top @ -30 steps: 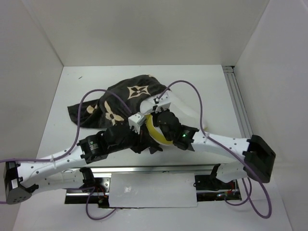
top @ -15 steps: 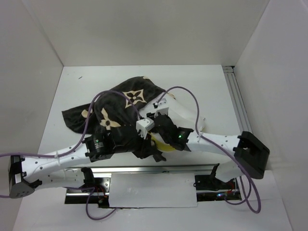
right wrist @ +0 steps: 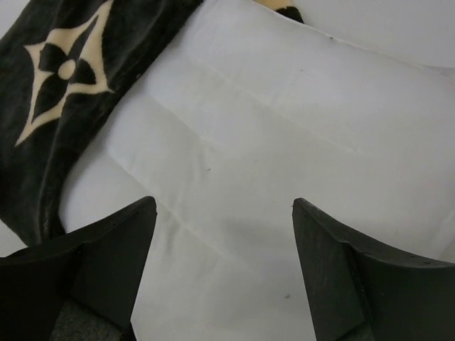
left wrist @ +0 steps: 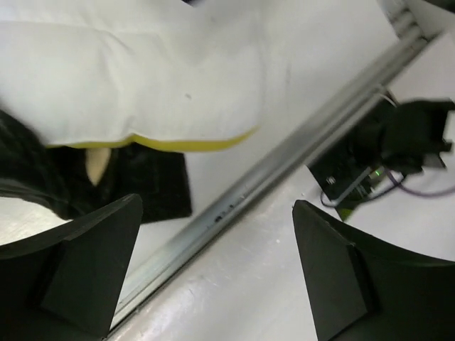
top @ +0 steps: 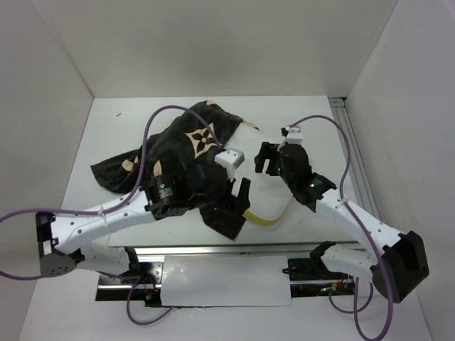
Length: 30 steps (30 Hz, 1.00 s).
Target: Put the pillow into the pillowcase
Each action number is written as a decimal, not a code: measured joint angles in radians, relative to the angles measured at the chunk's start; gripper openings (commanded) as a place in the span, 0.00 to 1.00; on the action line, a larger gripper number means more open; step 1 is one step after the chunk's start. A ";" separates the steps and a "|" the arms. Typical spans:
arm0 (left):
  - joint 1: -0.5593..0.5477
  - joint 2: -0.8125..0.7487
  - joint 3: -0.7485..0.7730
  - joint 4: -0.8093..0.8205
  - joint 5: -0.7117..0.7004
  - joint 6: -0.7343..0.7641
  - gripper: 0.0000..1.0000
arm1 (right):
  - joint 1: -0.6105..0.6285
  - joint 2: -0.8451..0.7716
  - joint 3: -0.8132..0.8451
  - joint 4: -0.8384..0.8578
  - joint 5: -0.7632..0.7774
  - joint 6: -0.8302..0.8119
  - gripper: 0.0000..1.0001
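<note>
Okay, I'm hovering left hand [left wrist: 217,273] and right hand [right wrist: 224,273] wide open and empty; pillow [right wrist: 284,142] is lying straight under the right, pillowcase [right wrist: 64,78] leftward.

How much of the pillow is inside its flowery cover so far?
Partly done: one end of the pillow looks tucked into the pillowcase. In hand: nothing, the left gripper and right gripper are both open. Left to do: the white end with the yellow seam sticks out and needs covering.
</note>
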 measured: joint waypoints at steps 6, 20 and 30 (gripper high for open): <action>0.183 0.199 0.180 -0.033 -0.034 0.056 1.00 | -0.083 -0.071 0.000 -0.035 -0.150 -0.046 0.86; 0.468 0.998 0.959 -0.131 -0.078 0.366 0.95 | -0.443 -0.064 0.006 -0.113 -0.198 -0.010 0.86; 0.497 1.094 1.023 -0.180 -0.284 0.404 0.95 | -0.551 0.274 0.188 0.006 -0.549 -0.228 0.86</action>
